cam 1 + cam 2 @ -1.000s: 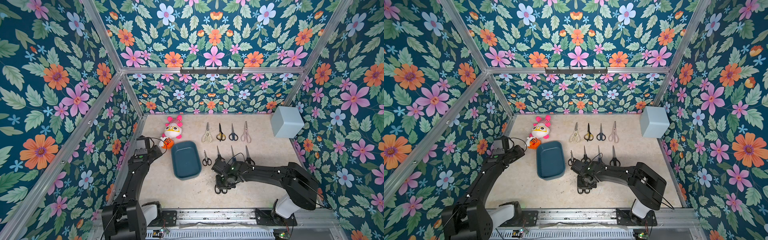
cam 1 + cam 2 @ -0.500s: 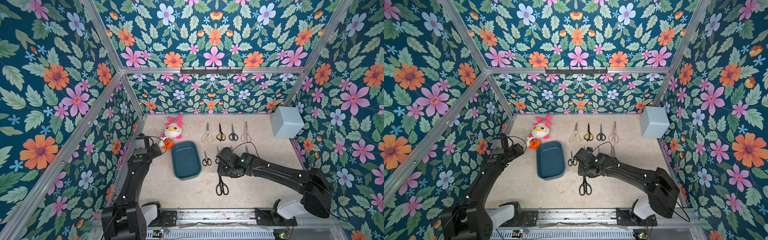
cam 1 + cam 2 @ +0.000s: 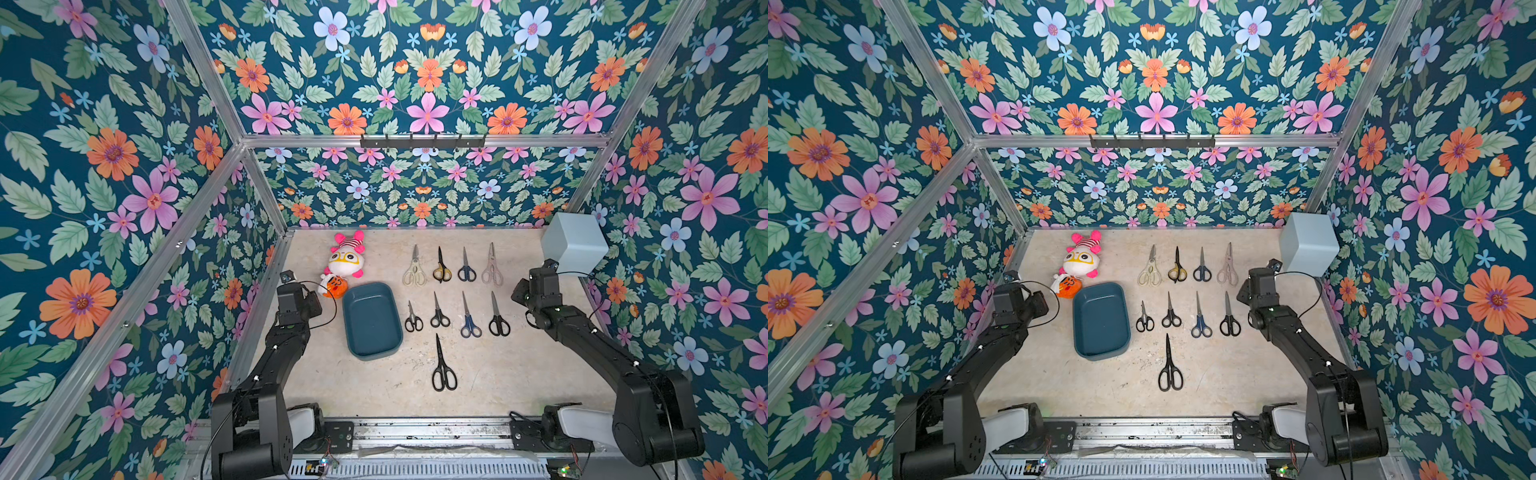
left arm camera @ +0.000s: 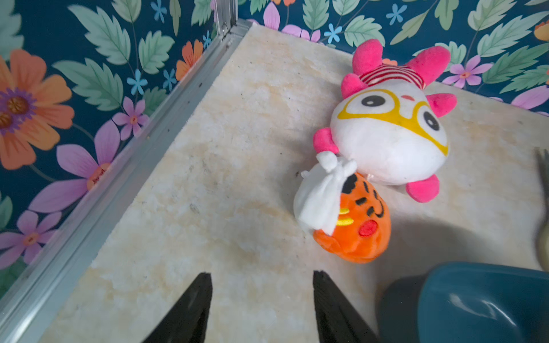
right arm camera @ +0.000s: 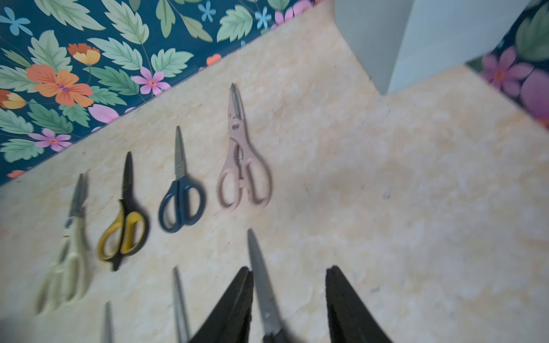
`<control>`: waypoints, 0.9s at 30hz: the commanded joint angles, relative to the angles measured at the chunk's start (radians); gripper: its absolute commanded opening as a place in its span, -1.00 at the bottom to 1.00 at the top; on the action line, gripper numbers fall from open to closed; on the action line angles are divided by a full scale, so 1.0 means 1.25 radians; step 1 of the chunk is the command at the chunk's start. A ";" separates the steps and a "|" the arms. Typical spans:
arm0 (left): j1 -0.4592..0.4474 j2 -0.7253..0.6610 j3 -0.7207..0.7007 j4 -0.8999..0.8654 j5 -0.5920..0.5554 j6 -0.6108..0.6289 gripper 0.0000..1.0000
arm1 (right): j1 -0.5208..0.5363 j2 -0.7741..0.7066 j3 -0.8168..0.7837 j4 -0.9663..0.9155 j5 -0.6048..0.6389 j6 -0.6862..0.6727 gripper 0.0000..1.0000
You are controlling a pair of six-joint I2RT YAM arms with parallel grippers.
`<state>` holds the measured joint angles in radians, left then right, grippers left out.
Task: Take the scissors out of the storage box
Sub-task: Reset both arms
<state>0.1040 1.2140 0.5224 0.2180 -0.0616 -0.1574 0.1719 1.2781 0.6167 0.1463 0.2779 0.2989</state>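
Nine closed scissors [image 3: 440, 360] lie outside the empty teal storage box [image 3: 371, 320]

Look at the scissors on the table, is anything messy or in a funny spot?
Nothing looks spilled or broken. Eight pairs lie in two tidy rows beside the empty storage box. Only the large black pair stands out: it lies alone, nearer the front, outside both rows.

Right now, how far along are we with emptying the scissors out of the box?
Done: the box is empty, and nine pairs of scissors lie in rows on the table, the big black pair nearest the robot. In hand: nothing; the left tool and right tool are both open and empty. Left: no scissors to remove, as far as I can see.
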 commanded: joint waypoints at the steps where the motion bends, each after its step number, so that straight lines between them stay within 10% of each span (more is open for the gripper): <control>1: 0.004 0.035 -0.054 0.238 -0.060 0.071 0.21 | -0.014 0.016 -0.127 0.457 0.135 -0.238 -0.05; 9: 0.005 0.143 -0.155 0.509 -0.052 0.095 0.27 | -0.049 0.096 -0.311 0.791 0.107 -0.237 0.03; 11: 0.006 0.166 -0.167 0.587 -0.045 0.091 0.73 | -0.066 0.105 -0.346 0.866 0.110 -0.222 0.06; 15: 0.006 0.182 -0.135 0.545 -0.018 0.105 0.99 | -0.127 0.148 -0.406 1.012 -0.012 -0.192 0.97; 27: 0.015 0.163 -0.175 0.607 0.002 0.117 0.99 | -0.126 0.133 -0.388 0.953 -0.046 -0.208 0.98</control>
<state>0.1200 1.4208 0.3054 0.9646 -0.0784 -0.0227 0.0135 1.4502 0.1287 1.3128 0.2325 0.0441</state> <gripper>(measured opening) 0.994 0.992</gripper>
